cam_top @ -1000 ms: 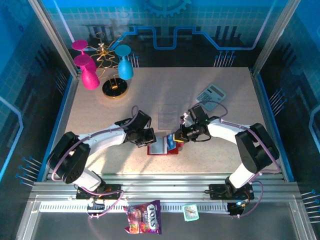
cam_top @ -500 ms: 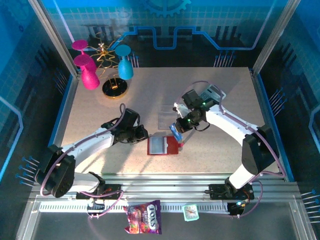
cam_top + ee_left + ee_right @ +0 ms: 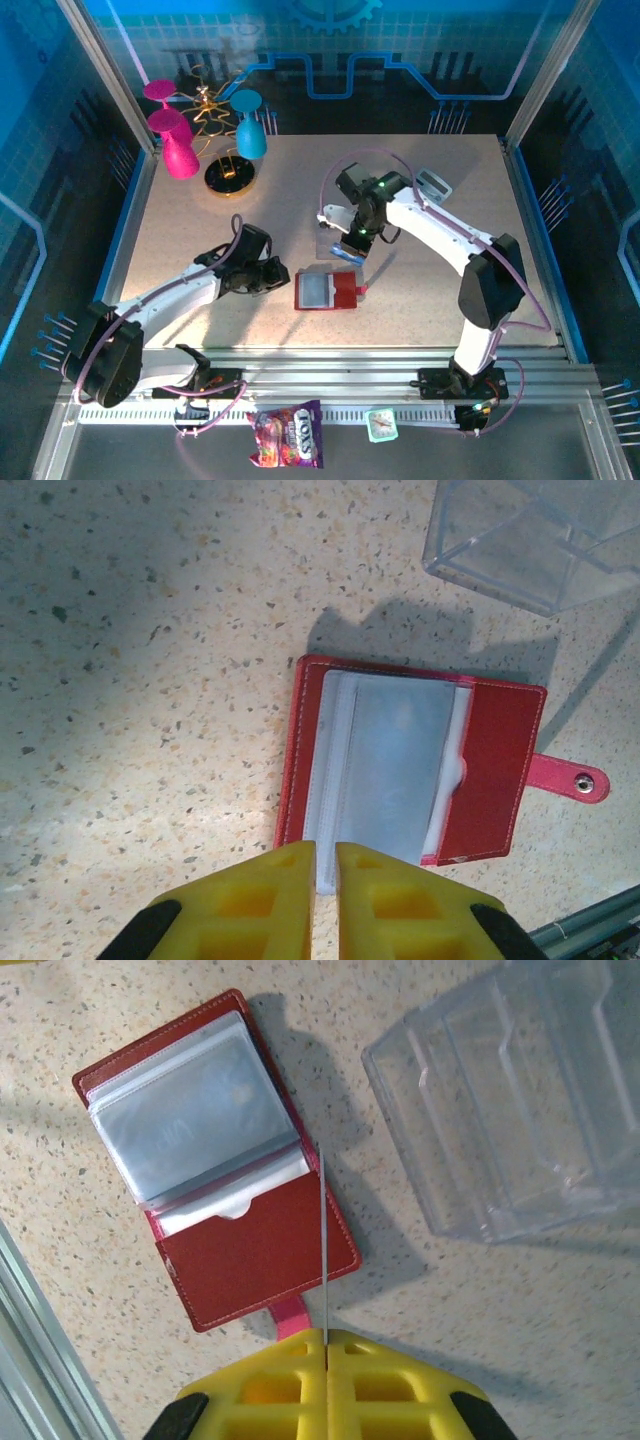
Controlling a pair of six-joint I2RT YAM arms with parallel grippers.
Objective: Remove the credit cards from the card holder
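Pinching a card [image 3: 323, 1250] edge-on, our right gripper [image 3: 325, 1345] is clamped on it over the right edge of the holder [image 3: 230, 1190], beside the clear box [image 3: 520, 1110]. We see the red holder lying open and flat near the middle of the table [image 3: 450, 300]. Our left gripper [image 3: 325, 855], all but closed and empty, hovers at its left edge.

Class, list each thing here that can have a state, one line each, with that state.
card holder, open, lying flat on the table
credit card, out of the card holder, pinched edge-on
right fingers, shut on the credit card
left fingers, almost shut, holding nothing
clear box, appears empty
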